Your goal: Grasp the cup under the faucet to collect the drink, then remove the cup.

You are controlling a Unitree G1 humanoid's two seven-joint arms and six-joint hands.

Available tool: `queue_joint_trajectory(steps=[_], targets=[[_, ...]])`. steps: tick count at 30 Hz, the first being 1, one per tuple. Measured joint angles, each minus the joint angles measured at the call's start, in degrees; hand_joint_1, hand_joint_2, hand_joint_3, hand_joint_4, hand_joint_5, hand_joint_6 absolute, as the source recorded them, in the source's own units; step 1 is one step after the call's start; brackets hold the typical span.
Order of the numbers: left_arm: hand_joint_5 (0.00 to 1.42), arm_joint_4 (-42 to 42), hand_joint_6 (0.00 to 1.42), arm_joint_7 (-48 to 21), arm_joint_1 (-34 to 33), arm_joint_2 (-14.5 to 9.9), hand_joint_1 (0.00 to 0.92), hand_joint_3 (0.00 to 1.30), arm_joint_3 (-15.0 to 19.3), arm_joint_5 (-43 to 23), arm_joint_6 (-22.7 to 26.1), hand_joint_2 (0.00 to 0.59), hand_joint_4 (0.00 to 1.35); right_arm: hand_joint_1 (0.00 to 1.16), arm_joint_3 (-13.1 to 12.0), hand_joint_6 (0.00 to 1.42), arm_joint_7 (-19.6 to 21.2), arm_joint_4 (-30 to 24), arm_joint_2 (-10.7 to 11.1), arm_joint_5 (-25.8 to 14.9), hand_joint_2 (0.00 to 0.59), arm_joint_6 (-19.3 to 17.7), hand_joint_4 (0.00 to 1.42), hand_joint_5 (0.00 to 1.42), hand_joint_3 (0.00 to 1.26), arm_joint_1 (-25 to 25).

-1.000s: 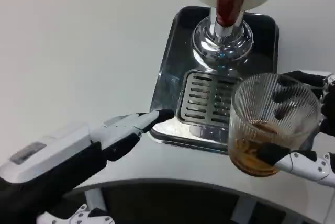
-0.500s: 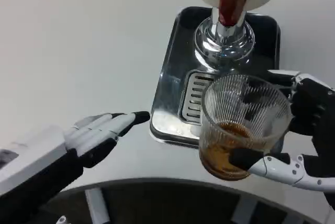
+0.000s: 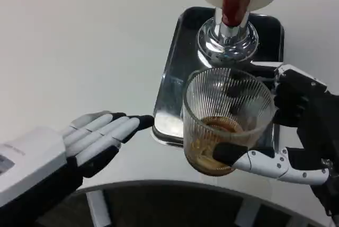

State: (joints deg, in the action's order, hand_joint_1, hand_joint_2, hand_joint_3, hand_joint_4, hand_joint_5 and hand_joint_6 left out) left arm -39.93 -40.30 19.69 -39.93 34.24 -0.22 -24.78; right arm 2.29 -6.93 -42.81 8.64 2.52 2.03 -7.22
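Observation:
A ribbed clear glass cup (image 3: pixel 225 118) with brown drink at its bottom is lifted above the tray's front edge. My right hand (image 3: pixel 296 131) grips it from the right, one finger across the front of its lower part. The dispenser's faucet with a red lever (image 3: pixel 234 1) stands behind it on a chrome base (image 3: pixel 226 41). My left hand (image 3: pixel 98 137) is held open above the white table, fingers stretched flat toward the tray, fingertips just short of its front left corner.
The shiny metal drip tray (image 3: pixel 172 73) with a slotted grate sits under the dispenser. The table's curved front edge (image 3: pixel 132 182) runs below both hands. White tabletop spreads to the left and far side.
My right hand has carried the cup left. My left hand has drawn back slightly from the tray corner and turned a little.

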Motion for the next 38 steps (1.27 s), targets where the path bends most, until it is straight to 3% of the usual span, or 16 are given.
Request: queue_joint_trajectory(steps=[5,14,38], targets=[[0.0,-0.19,0.0,-0.17,1.05,-0.58,0.0,0.0,1.43,0.93,-2.96,0.041,0.0,0.96,0.34,1.13,-0.48,0.0,0.48,-0.03,0.129,0.51,0.85,1.09,0.76,0.15],[0.0,0.21,0.0,-1.42,3.11,-3.75,0.0,0.0,5.24,0.43,-9.44,0.041,0.0,0.96,0.98,1.13,-1.89,-0.13,0.93,-0.51,0.128,1.81,0.85,1.09,0.76,0.7],[0.0,0.39,0.0,-1.93,7.32,-3.98,0.0,0.0,9.6,-3.51,-11.02,0.046,0.0,0.96,3.66,1.13,-2.86,-0.76,0.91,-0.61,0.129,3.94,0.85,1.09,0.76,1.0]])
